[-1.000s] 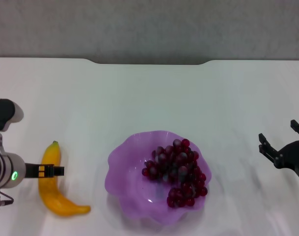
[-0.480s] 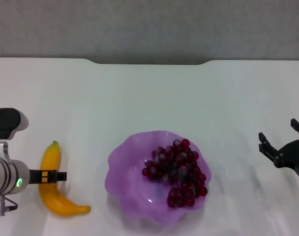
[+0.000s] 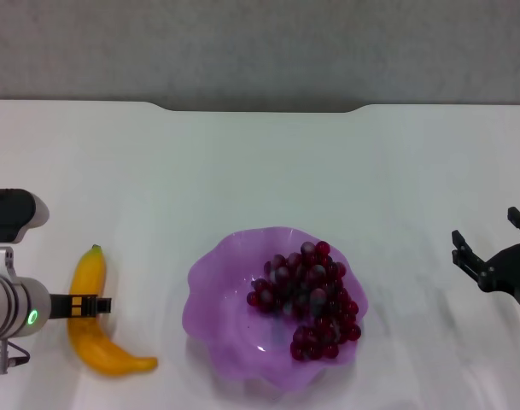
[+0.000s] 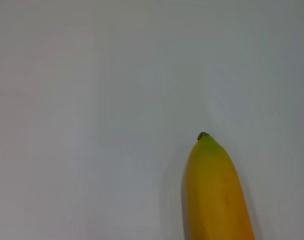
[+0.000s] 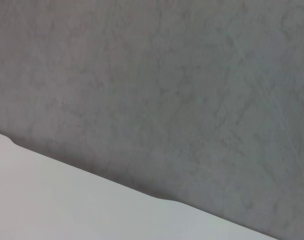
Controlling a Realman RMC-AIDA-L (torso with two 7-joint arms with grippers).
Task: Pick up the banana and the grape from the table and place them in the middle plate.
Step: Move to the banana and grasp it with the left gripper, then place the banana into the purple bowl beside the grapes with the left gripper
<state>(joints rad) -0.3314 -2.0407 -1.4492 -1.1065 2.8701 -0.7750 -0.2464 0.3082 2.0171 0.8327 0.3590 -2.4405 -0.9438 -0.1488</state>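
The banana (image 3: 97, 329) lies on the white table (image 3: 260, 171) at the near left; its greenish tip also shows in the left wrist view (image 4: 209, 150). My left gripper (image 3: 90, 305) reaches in from the left and sits across the banana's middle. The grape bunch (image 3: 309, 299) lies inside the purple middle plate (image 3: 219, 295), on its right half. My right gripper (image 3: 484, 229) is open and empty, hovering at the far right of the table, well away from the plate.
The table's far edge has a notch (image 3: 260, 108) with a grey wall behind it, which also shows in the right wrist view (image 5: 166, 90). White tabletop lies between the banana and the plate.
My left gripper has shifted slightly toward the near edge along the banana, then stayed still. The right arm, grapes and plate have hardly moved.
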